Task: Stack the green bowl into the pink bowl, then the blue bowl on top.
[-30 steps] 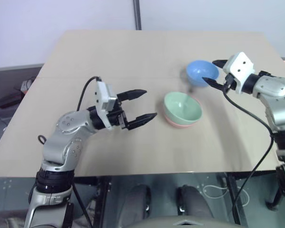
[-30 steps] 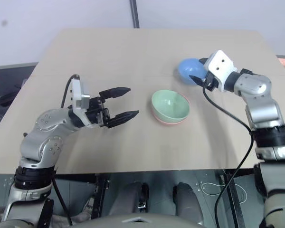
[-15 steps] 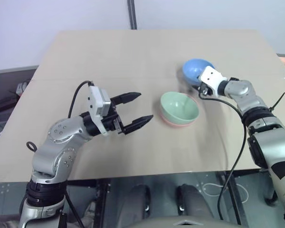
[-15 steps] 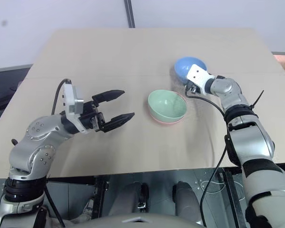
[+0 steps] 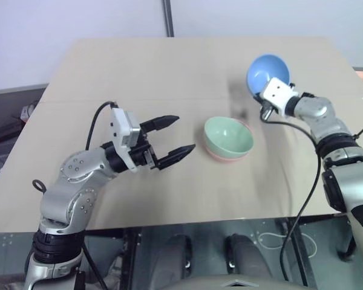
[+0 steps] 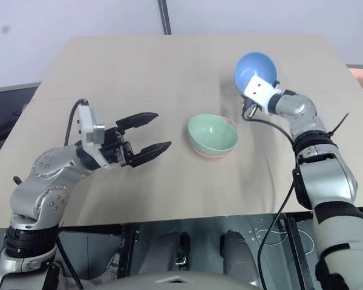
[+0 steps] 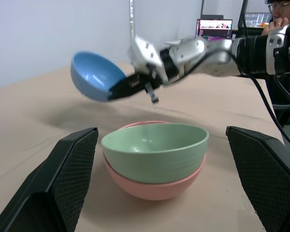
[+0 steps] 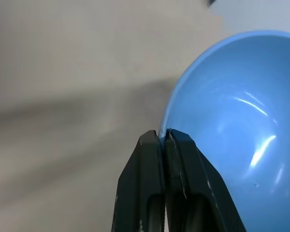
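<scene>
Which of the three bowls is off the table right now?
The blue bowl: the right end effector is shut on its rim and holds it tilted in the air. The green bowl sits nested in the pink bowl on the table.

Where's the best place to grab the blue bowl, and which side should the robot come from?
By the thin rim, one finger inside and one outside. The blue bowl is smooth and round with no handle, so its edge is probably the only part narrow enough to pinch. The right gripper is shut on the rim from the side nearest that arm, holding the bowl tilted above the table.
</scene>
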Tool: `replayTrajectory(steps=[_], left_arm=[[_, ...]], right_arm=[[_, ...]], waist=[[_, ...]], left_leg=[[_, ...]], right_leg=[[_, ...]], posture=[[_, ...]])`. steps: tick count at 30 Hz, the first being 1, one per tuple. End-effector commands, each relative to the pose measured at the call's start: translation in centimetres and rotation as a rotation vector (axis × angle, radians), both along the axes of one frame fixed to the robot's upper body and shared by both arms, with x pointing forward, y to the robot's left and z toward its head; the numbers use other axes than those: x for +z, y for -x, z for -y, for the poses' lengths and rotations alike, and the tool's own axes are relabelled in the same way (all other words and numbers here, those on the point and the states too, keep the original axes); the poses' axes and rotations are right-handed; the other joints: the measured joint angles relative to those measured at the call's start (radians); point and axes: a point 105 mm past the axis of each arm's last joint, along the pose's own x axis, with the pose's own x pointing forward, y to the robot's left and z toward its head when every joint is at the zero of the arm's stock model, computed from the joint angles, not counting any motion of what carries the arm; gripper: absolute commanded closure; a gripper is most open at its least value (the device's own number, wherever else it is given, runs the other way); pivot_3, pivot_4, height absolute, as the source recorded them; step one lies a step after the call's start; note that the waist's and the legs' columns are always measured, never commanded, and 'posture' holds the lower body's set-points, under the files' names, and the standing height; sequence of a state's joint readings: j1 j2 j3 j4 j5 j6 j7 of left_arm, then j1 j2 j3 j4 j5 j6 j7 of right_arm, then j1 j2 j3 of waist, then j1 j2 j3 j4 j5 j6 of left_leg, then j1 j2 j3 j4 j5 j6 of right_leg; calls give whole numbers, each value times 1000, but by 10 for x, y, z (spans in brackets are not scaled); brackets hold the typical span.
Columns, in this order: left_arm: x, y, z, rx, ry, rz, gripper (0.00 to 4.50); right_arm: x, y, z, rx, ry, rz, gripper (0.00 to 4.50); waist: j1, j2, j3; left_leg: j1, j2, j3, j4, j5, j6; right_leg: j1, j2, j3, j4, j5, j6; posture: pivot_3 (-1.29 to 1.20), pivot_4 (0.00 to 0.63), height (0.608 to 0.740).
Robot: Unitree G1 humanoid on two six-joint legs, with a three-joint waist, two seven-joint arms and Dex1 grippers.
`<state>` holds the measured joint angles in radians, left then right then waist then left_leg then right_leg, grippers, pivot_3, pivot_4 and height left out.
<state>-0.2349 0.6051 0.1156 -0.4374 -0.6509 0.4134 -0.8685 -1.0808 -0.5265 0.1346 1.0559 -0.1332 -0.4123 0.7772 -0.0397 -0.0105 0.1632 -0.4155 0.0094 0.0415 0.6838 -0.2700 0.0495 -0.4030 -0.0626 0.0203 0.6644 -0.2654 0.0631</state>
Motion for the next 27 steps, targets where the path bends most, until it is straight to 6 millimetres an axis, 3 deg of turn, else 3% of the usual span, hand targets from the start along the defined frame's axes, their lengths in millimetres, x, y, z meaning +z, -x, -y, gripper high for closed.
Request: replayTrajectory(steps=[1, 4, 6, 8, 9, 14, 17, 21, 24, 27], left_arm=[[7, -1, -1, 4, 11, 39, 0], [6, -5, -3, 17, 14, 41, 0], [7, -9, -3, 22, 18, 44, 0], [7, -11, -3, 22, 19, 47, 0], [8, -13, -3, 21, 20, 48, 0], [8, -17, -1, 19, 18, 55, 0], [8, -22, -3, 77, -5, 98, 0], [8, -23, -9, 156, 68, 103, 0], [5, -18, -17, 167, 77, 67, 0], [5, -13, -32, 177, 95, 31, 0]], right_arm=[[47, 46, -26, 268, -151, 44, 4458], [48, 107, -45, 449, -166, -51, 4458], [40, 137, -55, 496, -174, -143, 4458], [25, 152, -60, 497, -146, -224, 3704], [19, 155, -63, 483, -146, -246, 3455], [1, 155, -68, 429, -112, -259, 1145], [11, 154, -65, 404, -156, -222, 1145], [30, 157, -43, 319, -276, -137, 1145], [24, 163, -22, 287, -303, -200, 1145], [23, 176, -1, 268, -412, -262, 217]], waist=[[3, 0, 0], [15, 1, 1], [27, 1, 1], [28, 1, 1], [28, 1, 0], [27, 0, 0], [29, 0, 0], [35, 0, 0], [39, 0, 0], [39, 0, 1]], left_leg=[[0, 1, -1, 0, 0, 0], [-2, 1, -4, -1, 0, 0], [-2, 1, -5, -1, 0, 1], [-2, 1, -5, 0, -1, 1], [-2, 0, -5, 0, -3, 5], [3, -1, -7, 2, -3, 5], [2, -1, -8, 2, -1, 2], [-1, -2, -8, 2, 0, 1], [-1, -2, -8, 1, 0, 1], [0, -2, -8, 1, -3, 6]], right_leg=[[0, -1, 0, 0, 0, 0], [0, -2, -3, -1, 0, 0], [0, -4, -4, -1, 0, 0], [0, -5, -4, -1, 0, 0], [1, -6, -5, 0, 0, 0], [6, -6, -5, 0, 1, -1], [5, -5, -7, -1, 1, -1], [5, -5, -8, -3, 1, -1], [5, -6, -8, -4, 1, -1], [5, -6, -8, -3, 1, -1]], posture=[[0, 150, 740], [0, 150, 740], [0, 150, 740], [0, 150, 740], [0, 150, 740], [0, 150, 740], [0, 150, 740], [0, 150, 740], [0, 150, 740], [0, 150, 740]])
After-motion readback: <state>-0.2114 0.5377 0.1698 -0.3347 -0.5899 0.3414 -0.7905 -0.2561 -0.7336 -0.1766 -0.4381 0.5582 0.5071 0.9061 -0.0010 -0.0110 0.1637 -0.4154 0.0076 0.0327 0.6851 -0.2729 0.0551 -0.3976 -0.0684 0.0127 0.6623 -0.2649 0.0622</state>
